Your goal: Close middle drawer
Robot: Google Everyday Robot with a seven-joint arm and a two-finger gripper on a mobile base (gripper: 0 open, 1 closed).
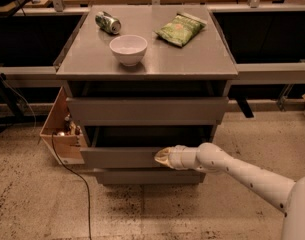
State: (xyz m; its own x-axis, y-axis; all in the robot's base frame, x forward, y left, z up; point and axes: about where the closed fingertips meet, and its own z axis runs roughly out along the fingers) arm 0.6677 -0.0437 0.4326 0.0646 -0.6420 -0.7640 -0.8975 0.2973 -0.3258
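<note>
The middle drawer of the grey cabinet stands partly pulled out, its dark inside showing above its flat front. My gripper comes in from the right and its tapered tip touches the right half of that front. The fingers look pressed together and hold nothing. The top drawer front sits above it, slightly out. The bottom drawer front sits below, pushed in.
On the cabinet top are a white bowl, a can on its side and a green chip bag. An open cardboard box leans against the cabinet's left side. A black cable runs over the floor.
</note>
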